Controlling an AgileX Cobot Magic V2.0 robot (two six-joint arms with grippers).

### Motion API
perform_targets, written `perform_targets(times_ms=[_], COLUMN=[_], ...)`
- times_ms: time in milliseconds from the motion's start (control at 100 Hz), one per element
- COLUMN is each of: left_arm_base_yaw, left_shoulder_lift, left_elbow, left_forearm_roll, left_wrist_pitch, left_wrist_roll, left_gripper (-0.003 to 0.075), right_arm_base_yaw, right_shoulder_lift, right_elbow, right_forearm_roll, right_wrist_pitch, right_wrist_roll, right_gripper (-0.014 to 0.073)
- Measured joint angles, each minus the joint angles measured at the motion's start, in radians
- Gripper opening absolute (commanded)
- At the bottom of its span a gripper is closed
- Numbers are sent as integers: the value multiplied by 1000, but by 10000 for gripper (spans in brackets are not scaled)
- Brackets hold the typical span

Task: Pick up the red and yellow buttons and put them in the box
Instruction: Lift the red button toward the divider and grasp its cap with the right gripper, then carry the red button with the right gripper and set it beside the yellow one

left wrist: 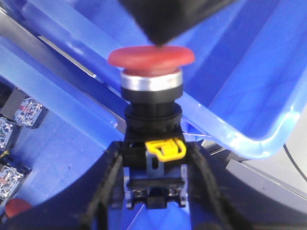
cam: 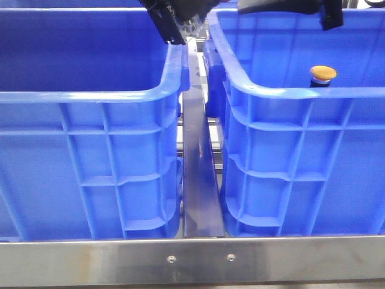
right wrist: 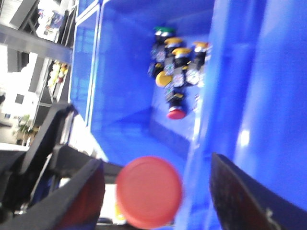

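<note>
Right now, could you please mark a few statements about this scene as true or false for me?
1. The left gripper has its fingers closed on the body of a red-capped button. True.
2. In the front view, the orange-yellow button sits in the left crate. False: it sits in the right crate.
3. The right wrist view shows a heap of buttons lying inside a blue crate. True.
4. The right gripper has its fingers pressed together. False: they stand wide apart, with a red cap seen between them.
</note>
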Motion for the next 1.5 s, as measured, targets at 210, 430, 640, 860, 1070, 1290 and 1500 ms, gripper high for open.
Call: perform_targets(times_ms=[210,430,640,860,1070,1290,1500], left_arm_base_yaw=[0,0,0,0,0,0,0], left_shoulder_lift=[0,-2,-3,-3,-3,-3,-3], left_elbow=[0,0,0,0,0,0,0], left_forearm_roll=[0,0,-7,-18,-18,-18,-18], left_wrist_pitch=[0,-2,-2,-6,-8,-10,-32], left_wrist_roll=[0,0,0,0,0,0,0], left_gripper=[125,130,407,534,534,534,534], right_arm_base_yaw=[62,64,64,25,-171,-334,-358], right_shoulder_lift=[0,2,5,5,5,5,5], right_elbow=[0,0,0,-48,-138,-147,-147], right_forearm_roll=[0,-9,-11,-6,-36,-157,-353], right_wrist_pitch=[-4,-18,-18,17,34,-4,-195], right_wrist_roll=[0,0,0,0,-54,-199,-230], right_gripper=[491,254,181,181,181,181,181])
